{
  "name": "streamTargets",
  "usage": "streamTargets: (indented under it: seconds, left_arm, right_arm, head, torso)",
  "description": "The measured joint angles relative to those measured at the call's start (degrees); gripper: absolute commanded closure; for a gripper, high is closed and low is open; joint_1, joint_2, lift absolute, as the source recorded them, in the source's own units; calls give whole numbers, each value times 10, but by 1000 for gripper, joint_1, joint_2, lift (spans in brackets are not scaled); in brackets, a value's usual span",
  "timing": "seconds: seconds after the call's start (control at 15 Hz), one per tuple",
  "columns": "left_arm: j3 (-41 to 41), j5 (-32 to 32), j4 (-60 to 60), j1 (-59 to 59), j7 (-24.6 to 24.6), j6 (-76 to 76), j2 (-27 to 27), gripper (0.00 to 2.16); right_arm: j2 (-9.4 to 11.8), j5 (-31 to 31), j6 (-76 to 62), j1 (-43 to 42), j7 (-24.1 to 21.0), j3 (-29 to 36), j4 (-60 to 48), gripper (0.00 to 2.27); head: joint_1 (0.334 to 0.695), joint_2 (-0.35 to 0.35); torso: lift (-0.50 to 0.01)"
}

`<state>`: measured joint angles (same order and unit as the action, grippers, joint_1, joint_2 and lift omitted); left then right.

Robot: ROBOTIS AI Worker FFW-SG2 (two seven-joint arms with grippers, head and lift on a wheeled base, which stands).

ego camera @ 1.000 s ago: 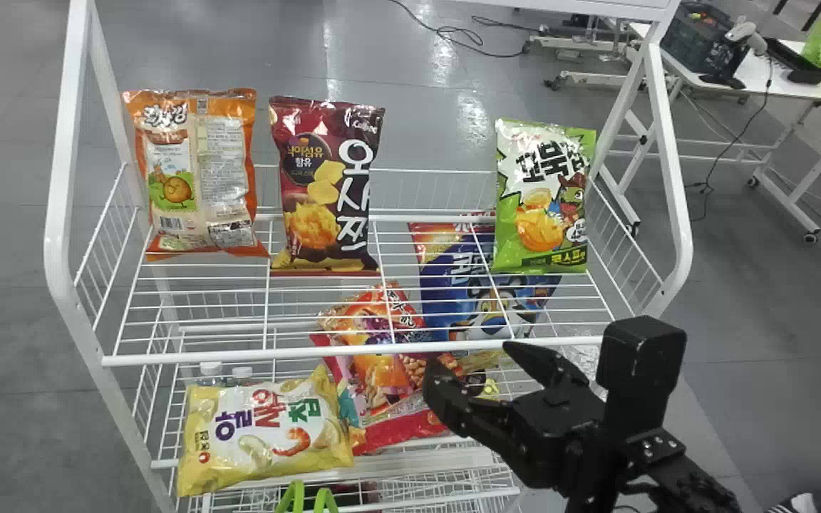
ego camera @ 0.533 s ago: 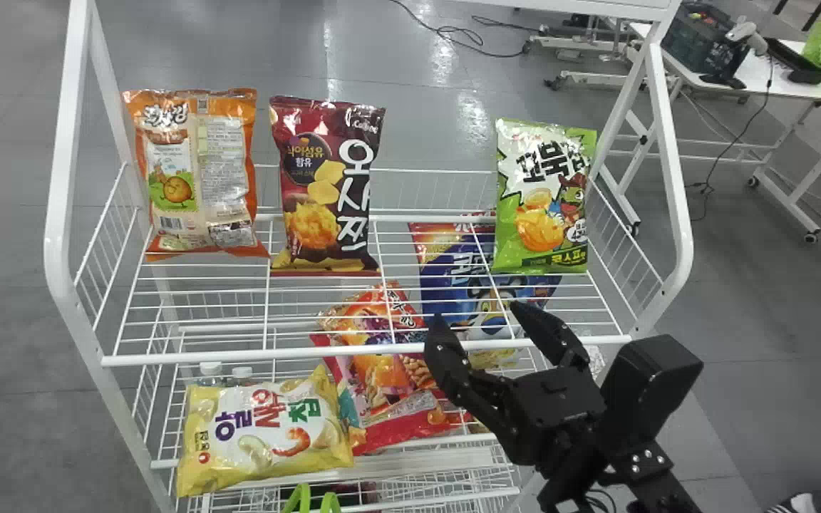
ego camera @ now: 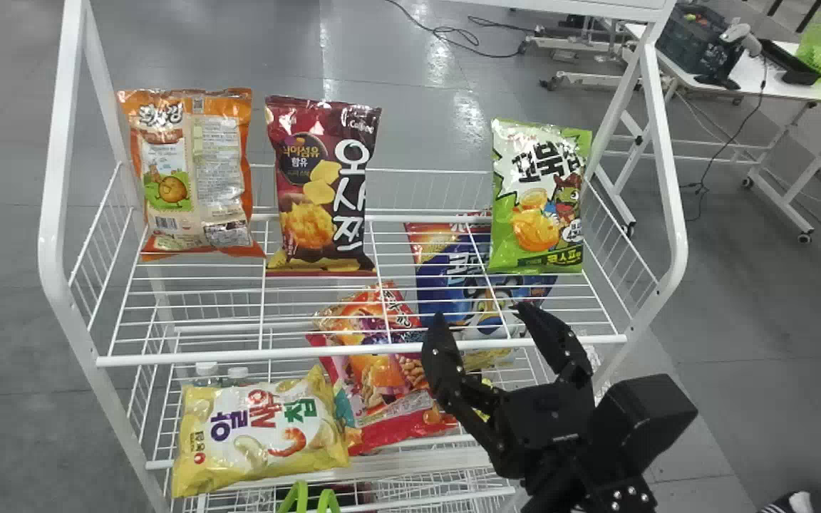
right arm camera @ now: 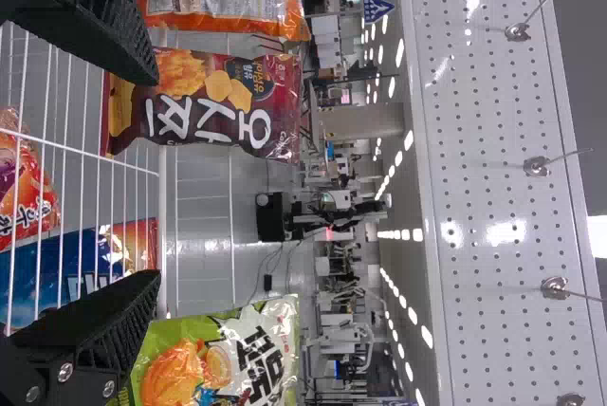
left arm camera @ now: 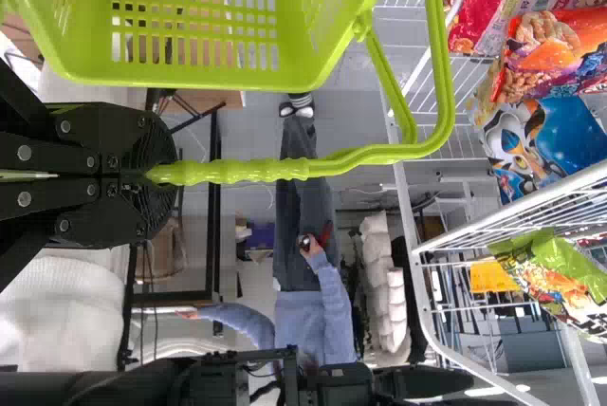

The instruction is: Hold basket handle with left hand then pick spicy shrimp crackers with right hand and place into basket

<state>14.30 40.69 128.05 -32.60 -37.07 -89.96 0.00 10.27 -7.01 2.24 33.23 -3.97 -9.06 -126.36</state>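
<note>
In the head view my right gripper (ego camera: 483, 320) stands open at the upper shelf's front bar, right of the middle, nothing between its fingers. The right wrist view has that gripper (right arm camera: 152, 178) with its fingers spread wide, a maroon bag (right arm camera: 204, 107) and a green bag (right arm camera: 228, 359) beyond. In the left wrist view my left gripper (left arm camera: 152, 175) is shut on the handle (left arm camera: 256, 170) of the green basket (left arm camera: 218, 64). Red bags (ego camera: 403, 427) and a yellow shrimp-pictured bag (ego camera: 261, 431) lie on the lower shelf. I cannot tell which bag is the spicy shrimp crackers.
On the upper shelf stand an orange bag (ego camera: 193, 171), the maroon bag (ego camera: 321, 185) and the green bag (ego camera: 539, 196). A blue bag (ego camera: 453, 285) is below. The white shelf bar (ego camera: 189, 356) and the rack's side frames (ego camera: 667, 164) border the space.
My right gripper has risen in the head view, from before the lower shelf's bags to the upper shelf's front bar, and its fingers point more forward. It has stayed open.
</note>
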Motion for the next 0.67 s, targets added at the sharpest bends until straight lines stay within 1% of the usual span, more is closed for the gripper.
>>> streamTargets:
  seconds: [0.27, 0.67]
  left_arm:
    - [4, 4, -3, 0, -4, 0, 0, 1892]
    - [9, 6, -3, -3, -6, 0, 0, 1895]
  right_arm:
    - [0, -3, -13, 15, 0, 14, 6, 90]
    - [0, -12, -34, 27, 0, 21, 9, 90]
  head:
    - [695, -240]
    - [695, -254]
  torso:
    - [-37]
    - [-37]
